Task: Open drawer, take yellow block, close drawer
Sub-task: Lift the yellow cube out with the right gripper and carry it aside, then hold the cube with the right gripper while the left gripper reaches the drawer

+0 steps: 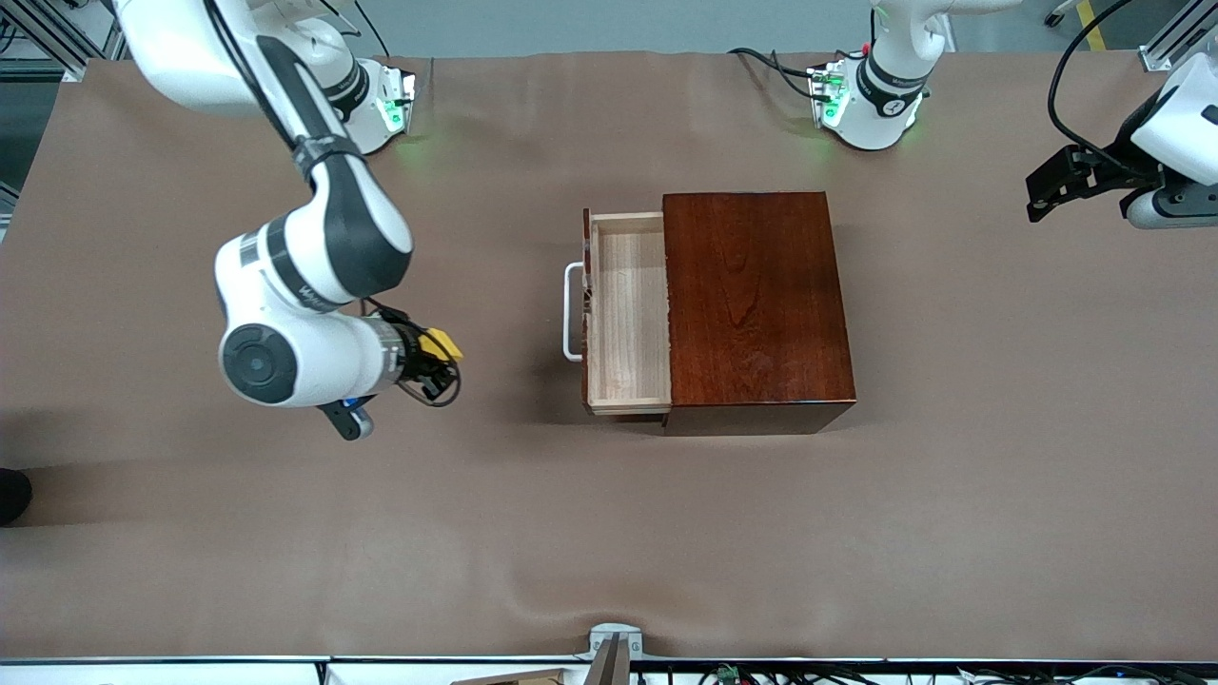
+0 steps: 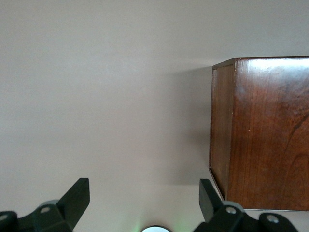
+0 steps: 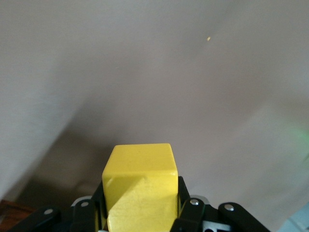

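Drawer is pulled out of the mahogany box toward the right arm's end of the table, pale tray showing with nothing in it, white handle on its front. Right gripper is up in the air over bare brown table cover, out in front of the drawer and well apart from it, fingers clamped on the yellow block. Left gripper waits past the box's closed end at the left arm's end of the table, fingers spread apart and holding nothing.
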Available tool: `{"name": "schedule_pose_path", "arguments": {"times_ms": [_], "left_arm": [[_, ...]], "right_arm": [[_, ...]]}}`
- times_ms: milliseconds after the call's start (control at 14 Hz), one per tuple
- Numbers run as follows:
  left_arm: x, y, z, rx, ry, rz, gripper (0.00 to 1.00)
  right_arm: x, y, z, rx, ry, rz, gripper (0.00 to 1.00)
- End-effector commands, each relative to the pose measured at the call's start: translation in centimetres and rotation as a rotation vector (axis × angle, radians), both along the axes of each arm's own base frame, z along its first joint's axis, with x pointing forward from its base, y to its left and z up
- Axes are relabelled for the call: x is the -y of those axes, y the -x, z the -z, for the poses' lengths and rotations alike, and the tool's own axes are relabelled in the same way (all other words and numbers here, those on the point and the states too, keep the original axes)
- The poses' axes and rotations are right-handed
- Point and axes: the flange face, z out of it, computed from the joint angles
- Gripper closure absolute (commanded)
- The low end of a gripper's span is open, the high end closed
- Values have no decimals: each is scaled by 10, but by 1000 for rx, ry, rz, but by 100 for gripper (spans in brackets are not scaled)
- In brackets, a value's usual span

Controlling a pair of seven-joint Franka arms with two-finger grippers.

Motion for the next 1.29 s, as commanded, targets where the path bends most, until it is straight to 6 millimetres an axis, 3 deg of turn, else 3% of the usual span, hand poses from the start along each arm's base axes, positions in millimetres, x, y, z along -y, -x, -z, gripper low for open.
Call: {"name": "schedule_pose_path", "arguments": {"times_ms": [0,214,429,571,786,1000,1214], "left_arm": [[3,6,-7,-3,21,17,0],[3,6,-6,-6,21,16,0],[4,5,-6,-6,21,16,0],[15,6,-5,-7,19,30,0],[22,6,-3,-10,18,37,0],[65,7,6,-22,10,71,0],[138,5,17,-19,15,2,0]], "right_arm": [[53,21,0,-11,-68,-90,100],[93,30,12,3,-106,-165,100],[114,36,31,20,-91,-243,100],[130,34,34,26,-115,-282,100],[169,34,45,33,-164,-366,100],[217,35,66,69,-209,-452,100],[255,32,80,118,-231,-566,100]]}}
